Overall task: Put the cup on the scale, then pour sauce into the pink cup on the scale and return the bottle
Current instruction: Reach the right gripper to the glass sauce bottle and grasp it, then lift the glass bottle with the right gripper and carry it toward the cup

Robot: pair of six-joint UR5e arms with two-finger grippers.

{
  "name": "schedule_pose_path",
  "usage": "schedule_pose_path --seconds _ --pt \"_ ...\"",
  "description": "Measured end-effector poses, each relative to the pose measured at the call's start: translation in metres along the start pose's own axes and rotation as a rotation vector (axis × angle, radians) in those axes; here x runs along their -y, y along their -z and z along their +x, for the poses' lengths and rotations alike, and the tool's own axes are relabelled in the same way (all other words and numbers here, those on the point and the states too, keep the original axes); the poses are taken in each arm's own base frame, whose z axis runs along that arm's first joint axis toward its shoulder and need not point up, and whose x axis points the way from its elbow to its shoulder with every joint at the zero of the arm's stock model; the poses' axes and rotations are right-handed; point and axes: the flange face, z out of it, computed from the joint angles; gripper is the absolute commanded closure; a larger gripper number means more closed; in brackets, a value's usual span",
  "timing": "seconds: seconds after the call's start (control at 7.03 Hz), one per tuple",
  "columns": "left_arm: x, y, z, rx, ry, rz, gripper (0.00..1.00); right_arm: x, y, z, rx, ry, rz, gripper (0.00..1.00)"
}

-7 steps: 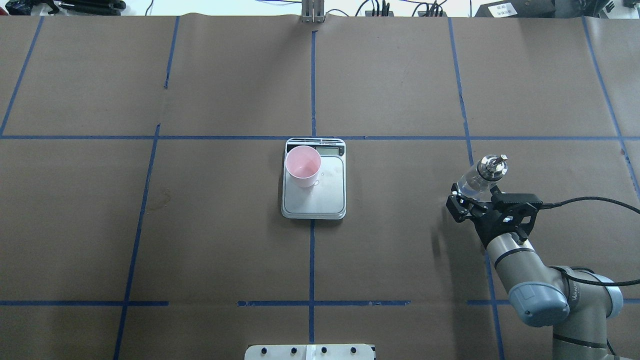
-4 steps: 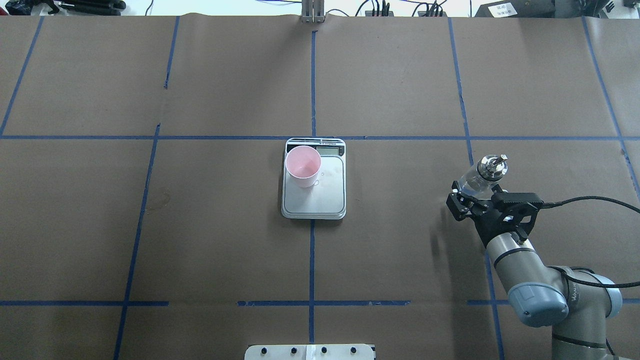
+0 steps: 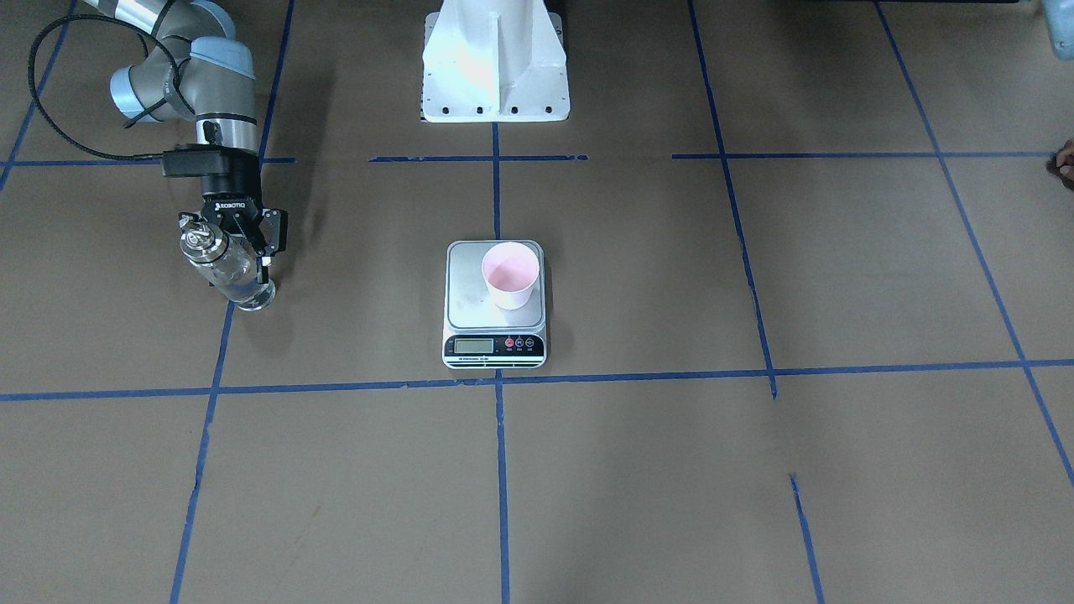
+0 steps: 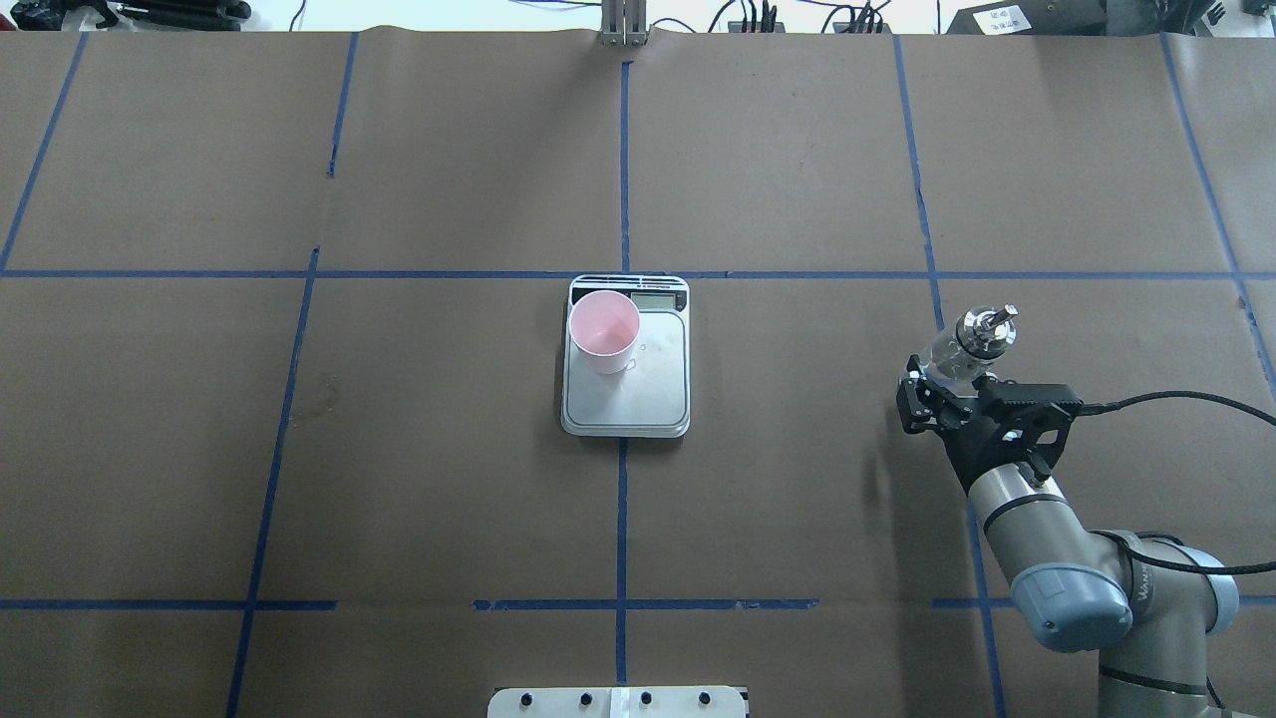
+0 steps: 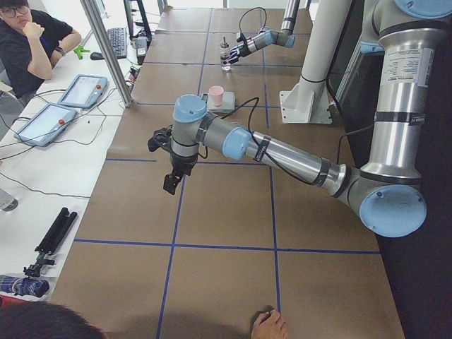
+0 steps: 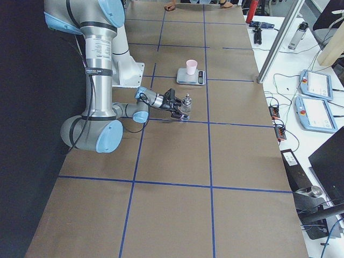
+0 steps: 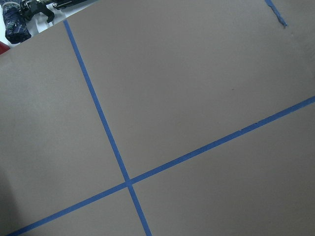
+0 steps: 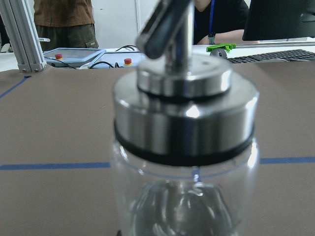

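We find the right gripper (image 4: 943, 391) clamped on the bottle (image 4: 959, 349), one finger on each side of the glass body below the neck. The bottle stands roughly upright, with its silver pourer cap (image 8: 184, 96) on top and the spout angled to one side. It is low over the table (image 4: 449, 449), beside a blue tape line (image 3: 220, 361). We cannot tell whether its base touches the surface. The bottle is well apart from the scale (image 4: 628, 404), which lies at the table centre. The cup (image 4: 604, 332) stands upright on the platform, a little off its centre. We cannot tell whether it holds liquid. The left gripper (image 5: 171, 182) hangs above bare table, far from the scale. We cannot tell how its jaws stand.
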Motion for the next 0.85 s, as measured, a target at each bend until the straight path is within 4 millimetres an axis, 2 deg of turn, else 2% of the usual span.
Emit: schedule_pose_path --seconds 0.28,0.57,0.85 --pt "-0.001 0.0 0.0 0.0 0.001 -0.001 0.0 0.006 0.001 -0.004 0.0 0.005 0.028 1.0" --pt "-0.002 -0.001 -0.001 -0.001 0.003 -0.004 0.0 0.019 0.006 -0.019 0.016 0.031 0.052 1.0" --pt "-0.017 -0.01 -0.004 -0.029 0.024 -0.029 0.0 0.025 0.008 -0.023 0.014 0.095 0.071 1.0"
